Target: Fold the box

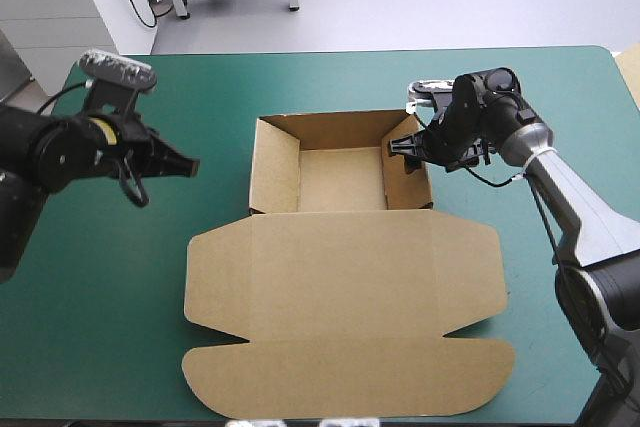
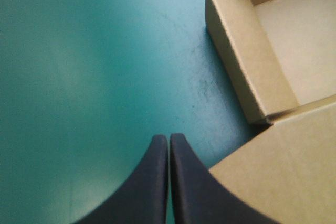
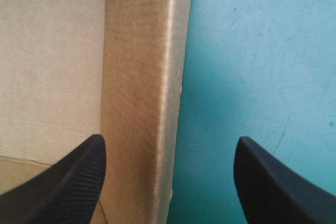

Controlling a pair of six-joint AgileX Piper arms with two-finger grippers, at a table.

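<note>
Box [image 1: 345,277] lies centred on the table [image 1: 120,327], lid flat nearside. Right gripper [image 3: 169,145], open and empty, straddles its right wall; left gripper [image 1: 188,164], closed and empty, hangs farther left.

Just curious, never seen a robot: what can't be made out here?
High view: right pincer's fingertips, dark and small against the box's wall.
Right wrist view: whether its fingers touch that wall; angle hides contact.
Left wrist view: most of the box, cut off by edges.

Left arm [image 1: 60,152], jaws pressed together, right arm [image 1: 570,192], jaws spread apart
</note>
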